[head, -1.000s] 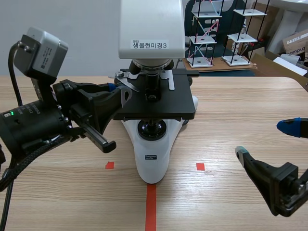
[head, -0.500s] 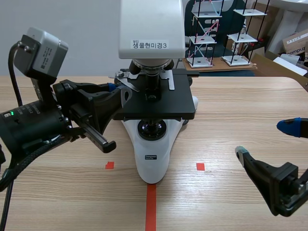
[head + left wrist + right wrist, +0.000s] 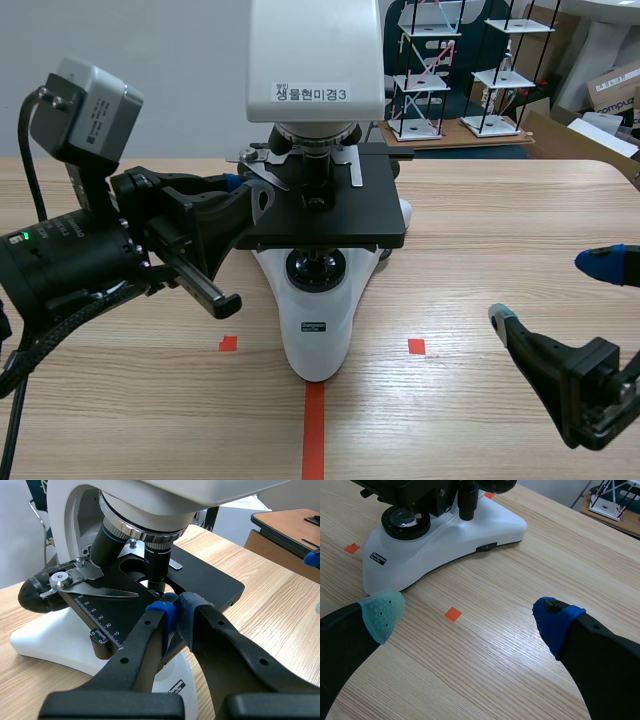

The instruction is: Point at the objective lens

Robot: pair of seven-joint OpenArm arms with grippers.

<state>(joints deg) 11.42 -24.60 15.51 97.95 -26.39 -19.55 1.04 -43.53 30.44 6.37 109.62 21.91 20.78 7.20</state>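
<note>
A white microscope [image 3: 318, 330] stands mid-table with a black stage [image 3: 345, 225]. Its dark objective lens [image 3: 318, 168] hangs over the stage opening, and in the left wrist view the objective lens [image 3: 158, 562] is just ahead of my fingertips. My left gripper [image 3: 175, 609] is shut on nothing, pads pressed together, its tip over the stage close below the lens. In the scene view the left gripper [image 3: 243, 192] sits at the stage's left edge. My right gripper [image 3: 550, 290] hovers open, low at the right, apart from the microscope base [image 3: 470, 535]. Nothing lies between the right gripper's [image 3: 469, 616] fingers.
Orange-red tape marks [image 3: 416, 346] lie on the wooden table [image 3: 500, 230] in front of the microscope. Wire shelf models [image 3: 430, 70] and cardboard boxes [image 3: 612, 90] stand behind the table's far edge. A slide clip and scale [image 3: 95, 590] sit on the stage beside the lens.
</note>
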